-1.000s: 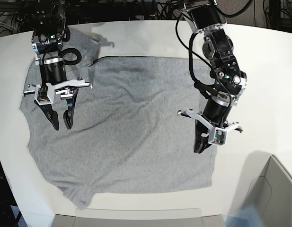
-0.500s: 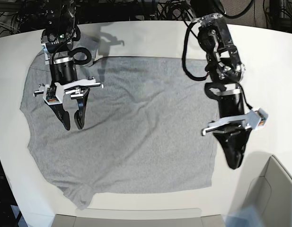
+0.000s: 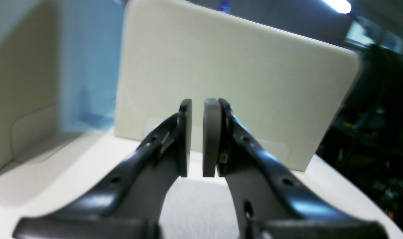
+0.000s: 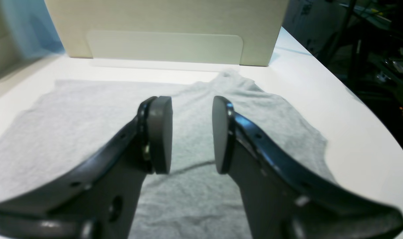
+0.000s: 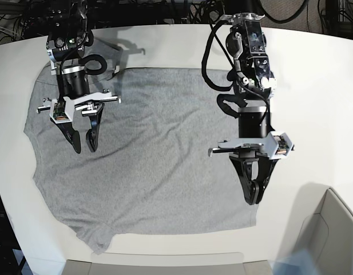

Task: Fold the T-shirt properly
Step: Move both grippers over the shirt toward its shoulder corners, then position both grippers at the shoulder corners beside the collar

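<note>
The heather-grey T-shirt (image 5: pixel 159 149) lies spread flat on the white table (image 5: pixel 313 86), plain side up, with one sleeve at the front left. It also shows in the right wrist view (image 4: pixel 88 126) and in the left wrist view (image 3: pixel 194 205). My left gripper (image 5: pixel 253 195) hovers over the shirt's right edge. Its pads (image 3: pixel 212 132) are almost together, with only a thin slit and nothing between them. My right gripper (image 5: pixel 84 146) hangs over the shirt's left part, open and empty, with its pads (image 4: pixel 161 132) apart above the fabric.
A beige bin (image 5: pixel 333 229) stands at the front right, and a low beige wall (image 5: pixel 153 266) runs along the front edge. The same wall shows in the left wrist view (image 3: pixel 237 66) and the right wrist view (image 4: pixel 165 20). Dark cables lie beyond the table's back edge.
My left gripper swung out past the shirt's right edge, then came back over the shirt's right border with its wrist turned. My right gripper shifted slightly and stayed open.
</note>
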Controlling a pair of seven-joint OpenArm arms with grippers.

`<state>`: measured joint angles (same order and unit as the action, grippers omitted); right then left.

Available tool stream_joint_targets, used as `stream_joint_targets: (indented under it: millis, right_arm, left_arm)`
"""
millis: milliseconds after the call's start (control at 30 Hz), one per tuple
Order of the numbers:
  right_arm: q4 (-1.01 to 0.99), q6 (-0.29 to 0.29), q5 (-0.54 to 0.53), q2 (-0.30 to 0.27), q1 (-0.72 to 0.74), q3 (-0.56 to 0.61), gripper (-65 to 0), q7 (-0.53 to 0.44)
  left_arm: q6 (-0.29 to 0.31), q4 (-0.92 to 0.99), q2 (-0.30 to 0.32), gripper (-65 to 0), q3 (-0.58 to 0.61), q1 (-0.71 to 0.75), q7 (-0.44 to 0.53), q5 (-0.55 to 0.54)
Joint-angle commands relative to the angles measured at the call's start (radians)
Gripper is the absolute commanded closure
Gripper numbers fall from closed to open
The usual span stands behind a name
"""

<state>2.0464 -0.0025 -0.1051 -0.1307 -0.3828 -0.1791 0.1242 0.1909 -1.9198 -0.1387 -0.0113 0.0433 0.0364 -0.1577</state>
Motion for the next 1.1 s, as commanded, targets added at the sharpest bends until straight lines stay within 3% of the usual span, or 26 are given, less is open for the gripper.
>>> stream_joint_targets:
  millis: [0, 167, 533, 900, 967, 1067]
  right_arm:
    - [0.017, -0.004, -0.003, -0.005, 0.003, -0.003, -20.6, -0.031]
    - [0.017, -0.004, -0.003, -0.005, 0.002, -0.003, -20.7, -0.031]
    - [0.017, -0.004, -0.002, -0.004, -0.011, -0.003, -20.8, -0.033]
    - [0.017, -0.004, -0.002, 0.001, -0.011, -0.003, -20.9, -0.033]
    - [0.017, -0.004, -0.002, 0.003, -0.011, -0.003, -20.9, -0.033]
    - [0.017, -0.004, -0.002, -0.001, -0.011, -0.003, -20.9, -0.033]
  left_arm:
    - [-0.005, -0.030, 0.000, -6.4, 0.017, 0.020, 0.052, -0.004]
    - [-0.003, -0.056, 0.038, -6.4, 0.066, 0.050, 0.030, -0.004]
    - [-0.003, -0.059, 0.104, -6.4, 0.053, 0.054, -0.023, -0.016]
    - [0.008, -0.059, 0.149, -6.2, -0.031, 0.048, -0.014, -0.259]
    - [0.054, -0.080, 0.155, -6.2, -0.046, 0.051, -0.014, -0.297]
    - [0.212, -0.074, 0.146, -6.4, -0.125, 0.053, -0.039, -0.423]
